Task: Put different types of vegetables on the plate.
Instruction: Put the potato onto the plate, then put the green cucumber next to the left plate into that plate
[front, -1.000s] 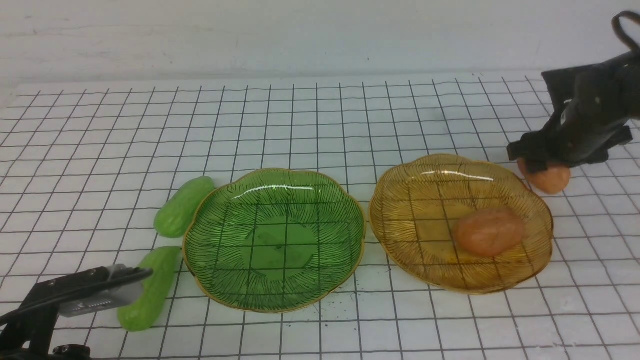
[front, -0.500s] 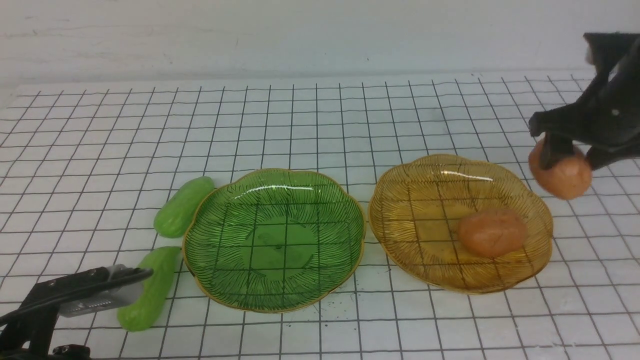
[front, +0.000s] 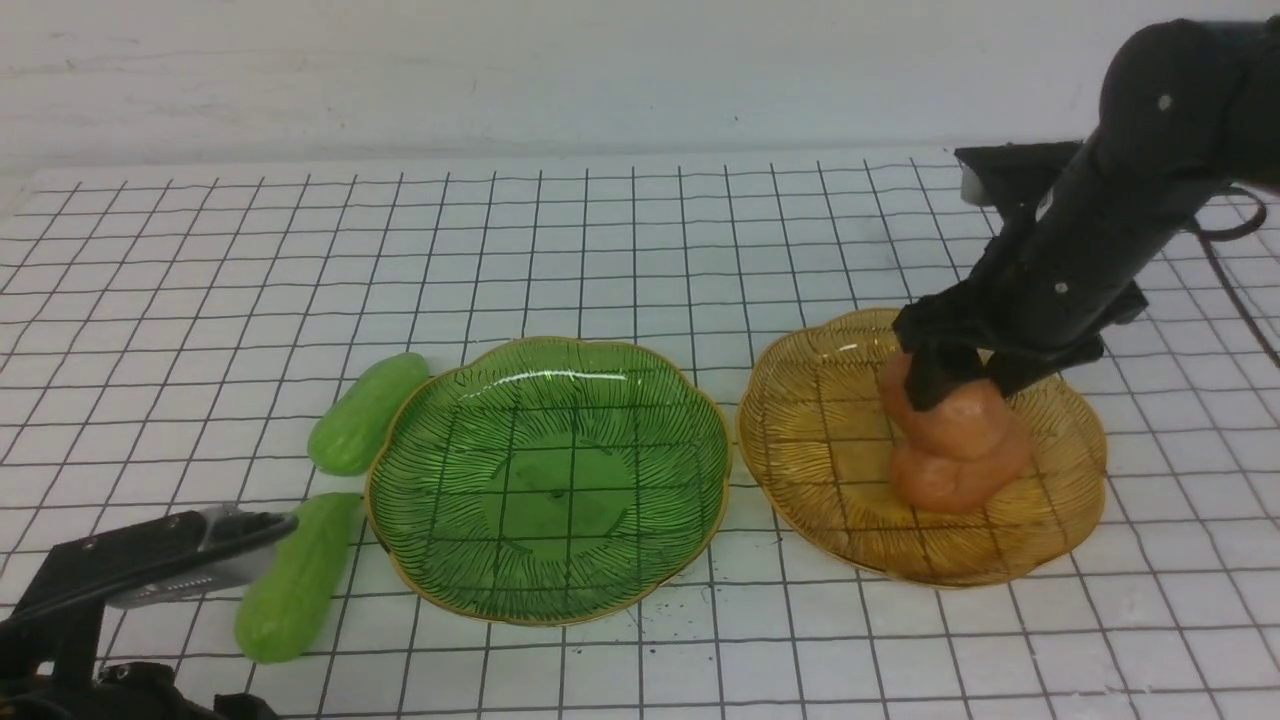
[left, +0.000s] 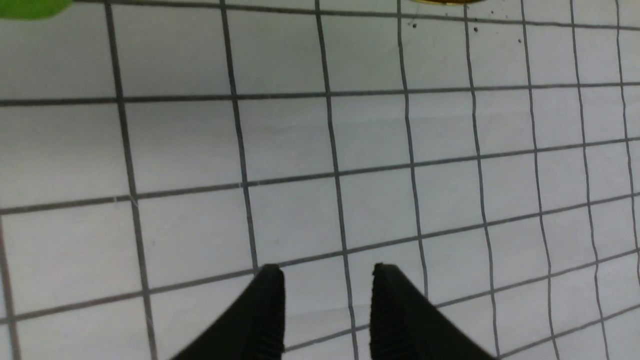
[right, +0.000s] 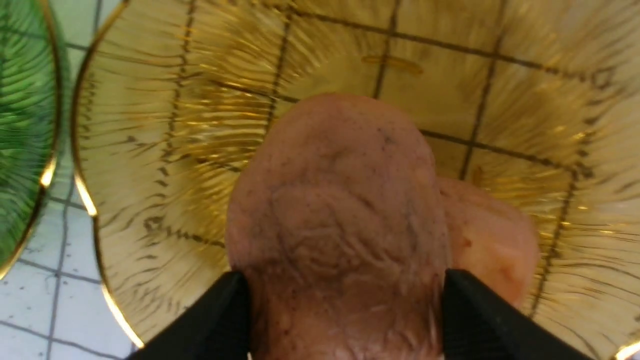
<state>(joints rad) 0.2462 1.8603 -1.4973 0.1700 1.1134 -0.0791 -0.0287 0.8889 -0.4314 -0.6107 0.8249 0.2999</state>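
Gridded tabletop (front: 640, 250) carried the work. Nearest you, the left gripper (left: 327, 280) stood spread and empty beside the near cucumber (front: 290, 585). Farther off, the right gripper (front: 958, 385) pinched a potato (right: 340, 200) over the second potato (front: 950, 485) in the amber plate (front: 800, 440). You should have lowered it beside that one before releasing. One second earlier, the left jaws were pressed together and the held potato was outside the plate.

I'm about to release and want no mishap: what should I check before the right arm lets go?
1. Grip: the right gripper clamps the held potato: ok.
2. Position: held potato over the yellow plate: ok.
3. Landing spot free: not ok, the second potato lies just beneath.
4. Potatoes touching or apart: cannot tell.
5. Other arm: the left gripper is open, empty: ok.
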